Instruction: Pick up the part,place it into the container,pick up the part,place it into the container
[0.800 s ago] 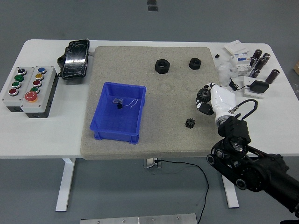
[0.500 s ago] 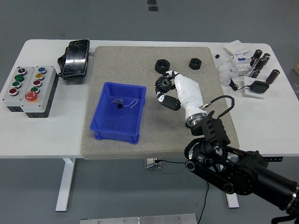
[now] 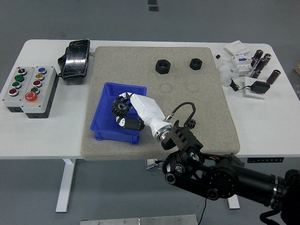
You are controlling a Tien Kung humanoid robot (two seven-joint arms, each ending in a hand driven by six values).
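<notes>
My right hand [image 3: 123,112] is white with black fingertips and is shut on a black gear [image 3: 121,108]. It holds the gear over the blue container [image 3: 105,125] on the grey mat. A second small black gear [image 3: 191,123] lies on the mat, partly hidden behind my right arm. Two black hex nuts [image 3: 162,66] [image 3: 195,63] lie at the far side of the mat. The container's inside is partly hidden by my hand. My left arm does not show.
A grey button box [image 3: 29,90] stands at the table's left. A black pouch [image 3: 75,58] lies at the back left. White boxes, dark cylinders [image 3: 260,62] and a black adapter [image 3: 258,87] crowd the table's right end.
My right hand carried the black gear leftward across the mat, from the right side to above the blue container. The small gear it had covered shows again.
</notes>
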